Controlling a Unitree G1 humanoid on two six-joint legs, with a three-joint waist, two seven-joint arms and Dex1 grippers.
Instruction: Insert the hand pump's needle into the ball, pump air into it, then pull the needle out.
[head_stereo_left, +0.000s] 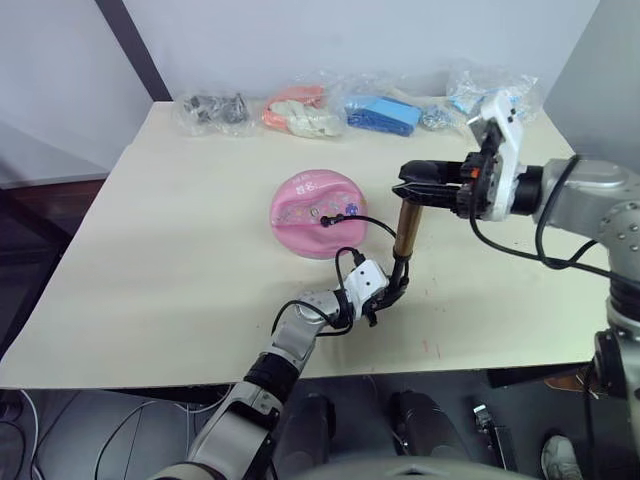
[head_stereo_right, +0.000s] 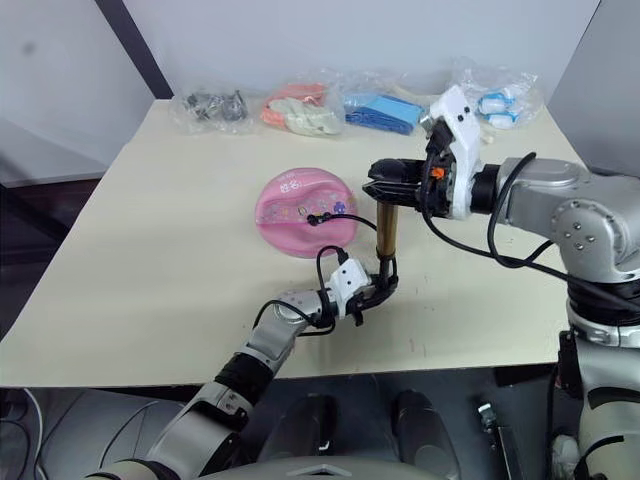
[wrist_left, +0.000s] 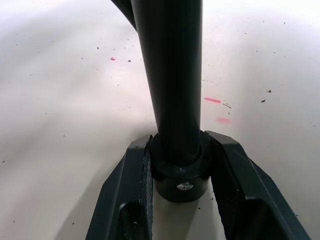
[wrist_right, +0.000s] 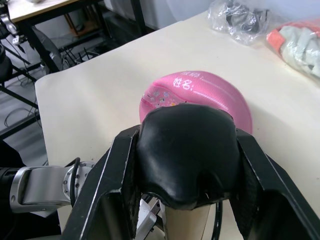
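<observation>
On the table (head_stereo_left: 180, 250), mid-surface:
ball (head_stereo_left: 312, 210): pink, dented, hose plugged into its valve
hand pump (head_stereo_left: 405, 232): held upright just beside the ball
left gripper (head_stereo_left: 392, 292): clamped on the pump's base
right gripper (head_stereo_left: 412, 187): closed around the black T-handle on top

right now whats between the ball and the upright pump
In the left eye view, the thin black hose arcs from the pink ball to the hand pump, over bare cream table; nothing else lies between them.
</observation>
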